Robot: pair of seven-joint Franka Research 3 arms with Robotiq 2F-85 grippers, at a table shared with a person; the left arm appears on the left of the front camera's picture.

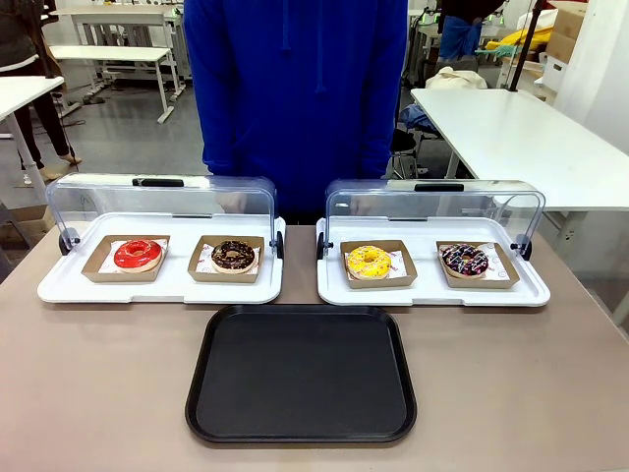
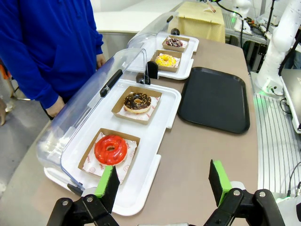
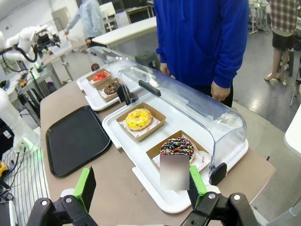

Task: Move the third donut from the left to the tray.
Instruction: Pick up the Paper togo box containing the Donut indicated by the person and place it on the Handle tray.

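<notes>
On the bench (image 1: 98, 393), the left white tray (image 1: 59, 287) and the right white tray (image 1: 531, 293) sit side by side across the middle of the front picture. Their two clear lids (image 1: 157, 197) are tipped back, so the donuts can be reached. From the left come a red donut (image 1: 137, 254), a brown donut (image 1: 233, 256), the yellow donut (image 1: 369, 262) and a dark donut (image 1: 464, 260). That makes four donuts, each in its own brown box, likely to keep the icing clean. The yellow donut is third, just right of the middle. One black tray (image 1: 300, 374) waits bare at the lower middle. The left tool (image 2: 163, 174) and right tool (image 3: 141, 181) are spread wide, holding nothing.
</notes>
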